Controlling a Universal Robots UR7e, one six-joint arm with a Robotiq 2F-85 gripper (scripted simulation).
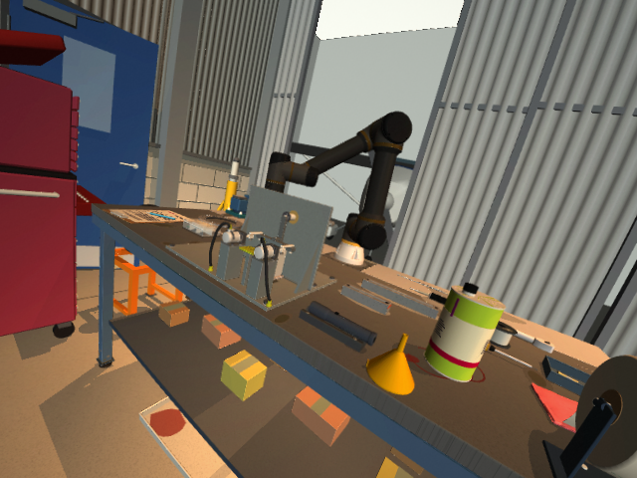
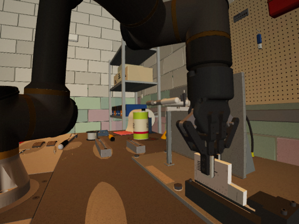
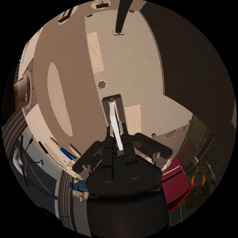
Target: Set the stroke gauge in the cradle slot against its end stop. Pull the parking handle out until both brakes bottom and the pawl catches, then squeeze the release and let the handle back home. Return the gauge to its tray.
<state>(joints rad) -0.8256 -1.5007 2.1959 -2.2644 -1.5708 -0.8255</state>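
The white stepped stroke gauge (image 2: 220, 177) stands on edge with its lower edge at the slot of the black cradle (image 2: 227, 204), which lies on the base plate in front of the grey fixture panel (image 1: 288, 234). The gauge (image 3: 116, 127) is held at its tall end by my closed gripper (image 2: 207, 170), which points straight down over the cradle (image 3: 113, 104). I cannot tell whether the gauge touches the end stop. The parking handle (image 2: 165, 101) with its pale grip sticks out from the top of the panel, above and behind the gripper.
The grey fixture panel stands just behind the gripper, with a thin post (image 2: 167, 138) at its corner. Further along the bench sit a green-banded can (image 2: 140, 125), two grey trays (image 2: 102, 148), an orange funnel (image 1: 393, 365) and a paper roll (image 1: 615, 406).
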